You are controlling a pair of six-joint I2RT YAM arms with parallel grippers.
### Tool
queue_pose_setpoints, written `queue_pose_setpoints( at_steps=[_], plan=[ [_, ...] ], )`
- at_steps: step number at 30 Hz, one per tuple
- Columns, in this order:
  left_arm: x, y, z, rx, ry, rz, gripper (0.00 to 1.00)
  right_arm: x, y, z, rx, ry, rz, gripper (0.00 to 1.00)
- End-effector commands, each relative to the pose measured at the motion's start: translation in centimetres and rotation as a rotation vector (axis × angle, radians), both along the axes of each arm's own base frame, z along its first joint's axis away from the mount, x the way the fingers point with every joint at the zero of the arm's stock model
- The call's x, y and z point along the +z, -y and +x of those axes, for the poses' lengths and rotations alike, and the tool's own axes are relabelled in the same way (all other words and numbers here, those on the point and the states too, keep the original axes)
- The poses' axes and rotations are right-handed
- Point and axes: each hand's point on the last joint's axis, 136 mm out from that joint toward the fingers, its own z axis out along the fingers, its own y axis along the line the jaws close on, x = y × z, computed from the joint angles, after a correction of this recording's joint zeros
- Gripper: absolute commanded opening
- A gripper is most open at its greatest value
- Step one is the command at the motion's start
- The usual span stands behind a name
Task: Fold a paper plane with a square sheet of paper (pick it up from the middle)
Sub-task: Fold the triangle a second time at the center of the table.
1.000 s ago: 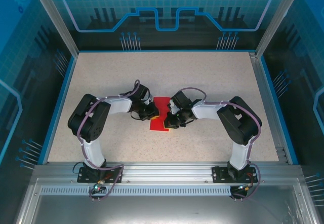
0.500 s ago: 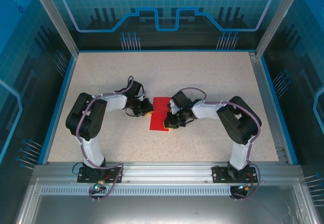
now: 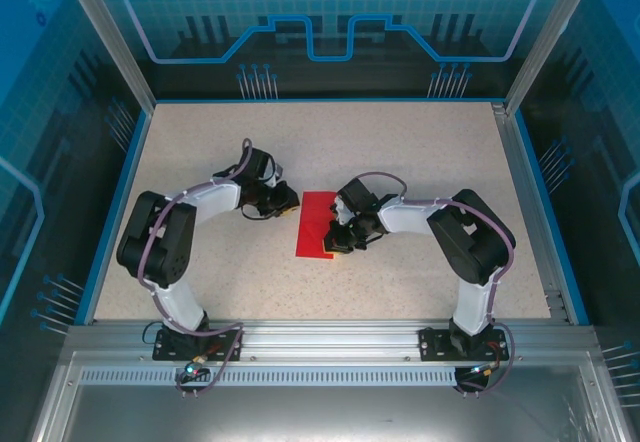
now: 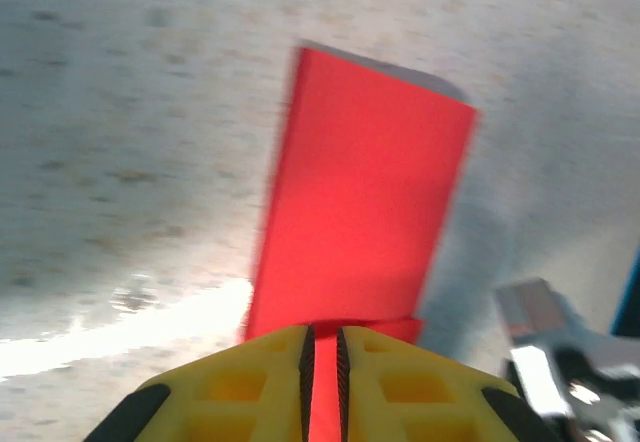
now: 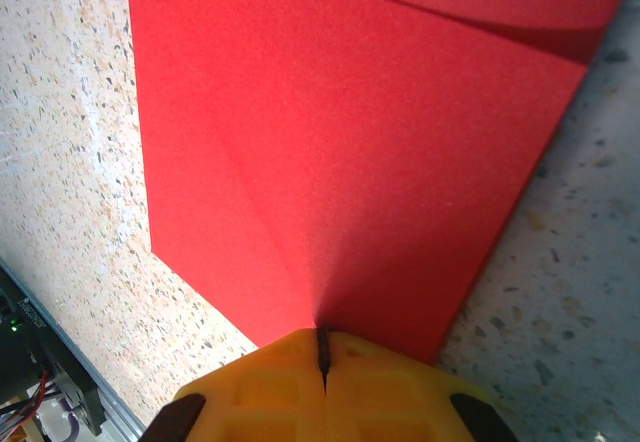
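The square sheet of paper (image 3: 315, 224) lies on the table as a bright red folded rectangle with its long side running away from me. My left gripper (image 3: 289, 206) is at the paper's far left corner. In the left wrist view its yellow fingers (image 4: 260, 372) stand a narrow slit apart, and the red paper (image 4: 360, 202) fills the slit and stretches ahead. My right gripper (image 3: 340, 240) is shut, its tips resting on the sheet's near right edge. In the right wrist view faint creases in the paper (image 5: 340, 142) fan out from the shut right gripper (image 5: 322, 334).
The speckled table (image 3: 400, 152) has a blue rim (image 3: 112, 212) on the left and a metal frame rail (image 3: 535, 212) on the right. An aluminium rail (image 3: 320, 337) carries both arm bases at the near edge.
My left gripper slid off the middle of the paper, leftward and away, to its far left corner, and its elbow swung left. The right gripper and the paper stayed put.
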Motion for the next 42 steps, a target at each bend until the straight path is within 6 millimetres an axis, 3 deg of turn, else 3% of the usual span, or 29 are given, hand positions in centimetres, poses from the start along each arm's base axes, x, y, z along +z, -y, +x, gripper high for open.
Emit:
queue_pose_setpoints(
  at_steps=[1,7,13,17,23,26,35,42],
  plan=[
    [1.3,3.2,-1.7,-0.112,0.018,-0.098,0.16,-3.5,3.1,-2.9,-0.001,-0.123,-0.163,0.02],
    [-1.6,5.5,-3.3,-0.152,-0.037,-0.133,0.15,-3.4,3.1,-3.0,-0.014,-0.119,-0.151,0.03],
    [-5.4,3.4,-3.7,-0.094,-0.076,0.001,0.12,-2.9,2.7,-2.6,-0.009,-0.107,-0.141,0.03],
    [-7.3,2.3,-4.1,-0.075,-0.112,0.076,0.11,-1.1,1.8,-1.9,-0.005,-0.079,-0.097,0.05],
    [-8.5,1.7,-5.0,-0.077,-0.148,0.107,0.1,2.7,-1.0,0.1,0.002,0.006,0.005,0.06],
    [-8.6,1.7,-5.1,-0.079,-0.153,0.102,0.1,3.2,-2.0,0.9,0.006,0.023,0.018,0.06],
    [-8.3,2.1,-5.1,-0.078,-0.154,0.076,0.1,0.4,-3.2,2.7,-0.005,-0.001,-0.018,0.07],
    [-8.5,2.1,-5.3,-0.07,-0.162,0.07,0.1,-3.1,-1.3,0.9,-0.019,-0.063,-0.1,0.08]
  ],
)
